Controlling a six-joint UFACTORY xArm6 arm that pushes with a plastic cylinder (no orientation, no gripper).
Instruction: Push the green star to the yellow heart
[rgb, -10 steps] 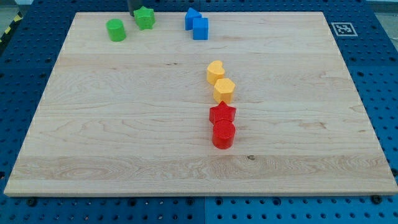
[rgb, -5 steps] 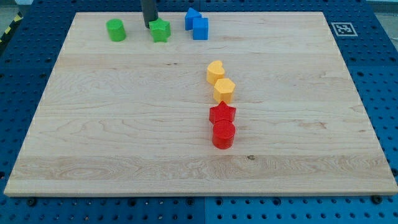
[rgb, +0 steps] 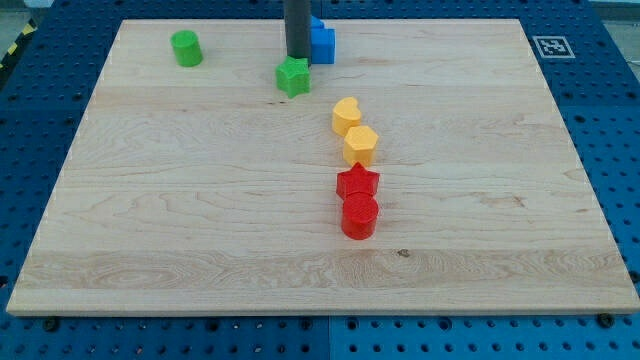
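The green star (rgb: 293, 76) lies on the wooden board (rgb: 200, 200), up and to the left of the yellow heart (rgb: 346, 114), with a gap between them. My tip (rgb: 297, 58) sits right at the star's top edge, on the side away from the heart. The rod rises out of the view's top and hides part of the blue blocks behind it.
A yellow hexagon (rgb: 360, 145) touches the heart below it. A red star (rgb: 358, 183) and a red cylinder (rgb: 359, 216) follow in the same column. Blue blocks (rgb: 322, 42) sit by the rod at the top. A green cylinder (rgb: 186, 48) stands at the top left.
My tip has moved right and down the view, pushing the green star from the top edge toward the yellow heart. The other blocks have not moved.
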